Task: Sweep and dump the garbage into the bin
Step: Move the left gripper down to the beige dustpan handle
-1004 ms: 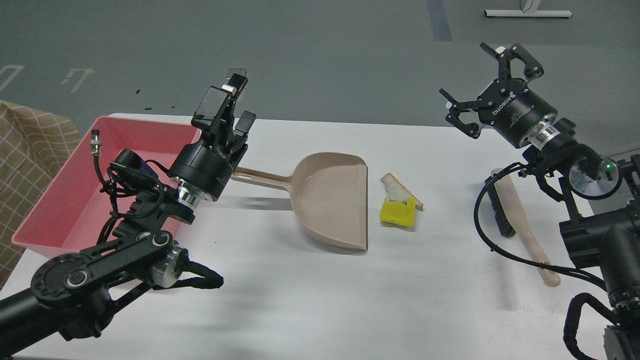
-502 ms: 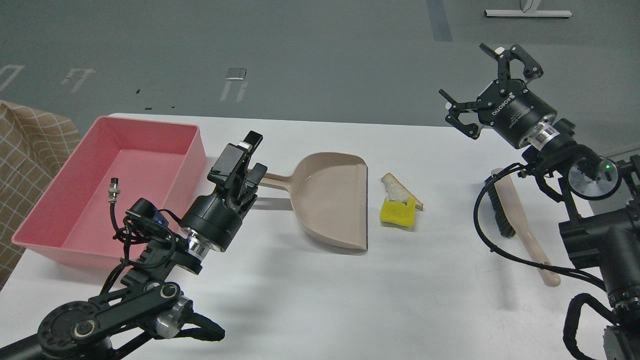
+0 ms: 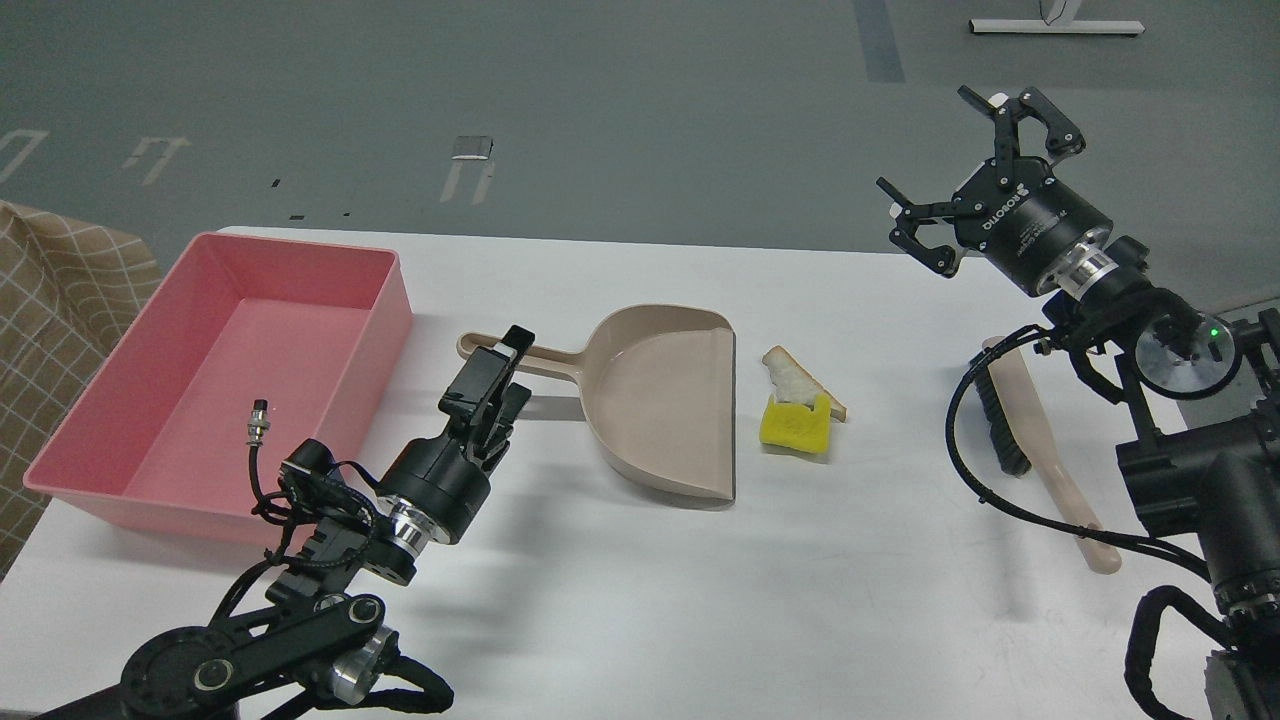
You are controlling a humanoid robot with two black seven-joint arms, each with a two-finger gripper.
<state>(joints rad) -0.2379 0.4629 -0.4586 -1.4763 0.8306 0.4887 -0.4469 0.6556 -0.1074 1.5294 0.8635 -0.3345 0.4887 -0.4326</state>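
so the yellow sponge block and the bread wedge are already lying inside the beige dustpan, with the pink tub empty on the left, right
Not quite. In the head view the yellow sponge block and white bread wedge with tan crust lie on the white table, just outside the beige plastic dustpan's open edge. The shallow pink plastic tub is indeed empty.

- We have one view only, from the head, looking forward and down across the white bench point(image 3: 640, 600).
- Its far edge and grey floor point(image 3: 640, 100) beyond show.
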